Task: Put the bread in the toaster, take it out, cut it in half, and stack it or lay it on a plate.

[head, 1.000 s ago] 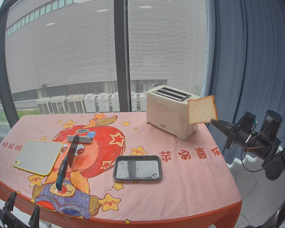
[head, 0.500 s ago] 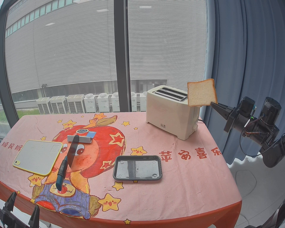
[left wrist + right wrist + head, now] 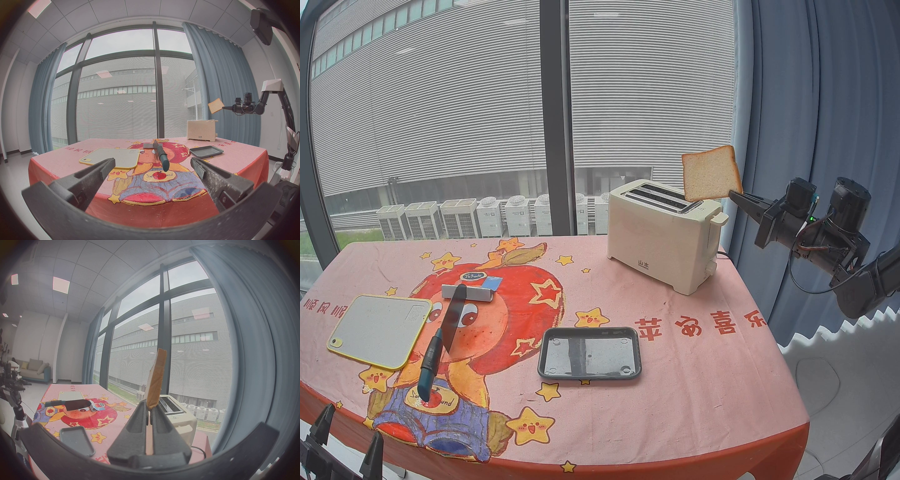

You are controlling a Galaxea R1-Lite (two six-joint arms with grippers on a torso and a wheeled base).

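Observation:
My right gripper [image 3: 735, 194] is shut on the bread [image 3: 710, 173], a square slice held upright in the air just above the right end of the white toaster [image 3: 658, 234]. The wrist view shows the bread [image 3: 156, 377] edge-on between my right gripper [image 3: 149, 408] fingers, with the toaster [image 3: 176, 415] slots behind and below it. The black plate [image 3: 589, 353] lies mid-table. My left gripper [image 3: 153, 167] stands open, off the table's near left corner, its fingertips [image 3: 325, 415] showing low in the head view. From there I also see the bread [image 3: 216, 105] and toaster [image 3: 201, 130].
A knife [image 3: 440, 337] with a dark blue handle leans on a small grey holder [image 3: 467, 292]. A white cutting board [image 3: 380, 329] with a yellow rim lies at the left. Blue curtains [image 3: 819, 125] hang behind my right arm. A window is behind the table.
My right arm has lifted the bread up and to the left, from beside the toaster's right side to above its top.

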